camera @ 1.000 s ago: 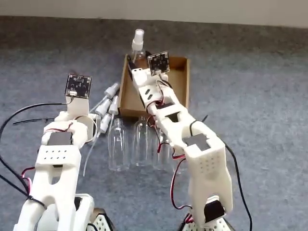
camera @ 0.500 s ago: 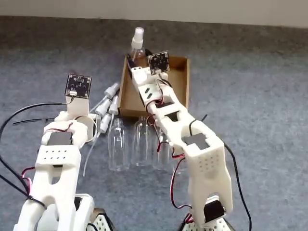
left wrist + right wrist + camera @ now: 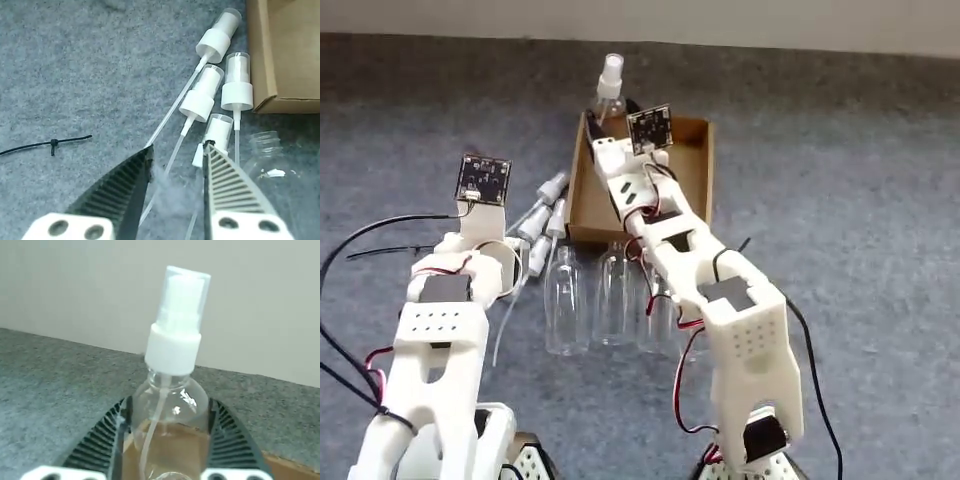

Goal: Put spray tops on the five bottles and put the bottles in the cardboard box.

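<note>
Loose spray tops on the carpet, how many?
4 spray tops, clustered beside the cardboard box, ahead of the left gripper. A fifth caps the bottle in the right gripper. Others may hide under the arms.

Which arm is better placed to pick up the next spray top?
Left: the left gripper, open, hangs over the loose spray tops beside the cardboard box; the right gripper is opening around the capped bottle.

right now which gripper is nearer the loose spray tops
Left. The left gripper hangs over the spray tops beside the box; the right gripper is opening around a bottle at the box's far corner.
</note>
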Controlling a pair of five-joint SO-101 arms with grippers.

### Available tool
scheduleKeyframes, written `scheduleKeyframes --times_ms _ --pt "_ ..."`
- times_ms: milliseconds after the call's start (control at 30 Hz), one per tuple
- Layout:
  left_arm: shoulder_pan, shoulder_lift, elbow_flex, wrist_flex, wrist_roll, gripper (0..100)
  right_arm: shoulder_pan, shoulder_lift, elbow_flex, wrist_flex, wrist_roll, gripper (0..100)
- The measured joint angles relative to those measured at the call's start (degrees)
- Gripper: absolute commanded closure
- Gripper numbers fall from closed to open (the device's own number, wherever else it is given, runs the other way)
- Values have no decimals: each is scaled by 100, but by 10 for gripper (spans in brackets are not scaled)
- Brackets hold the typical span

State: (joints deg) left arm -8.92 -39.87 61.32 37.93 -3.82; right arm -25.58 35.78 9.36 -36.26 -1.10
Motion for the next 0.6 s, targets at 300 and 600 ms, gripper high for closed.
scheduleKeyframes --times_ms 300,600 --pt "0 0 0 0 0 846 0 0 0 0 0 849" --pt "0 0 0 0 0 846 -9 -9 -9 387 0 848"
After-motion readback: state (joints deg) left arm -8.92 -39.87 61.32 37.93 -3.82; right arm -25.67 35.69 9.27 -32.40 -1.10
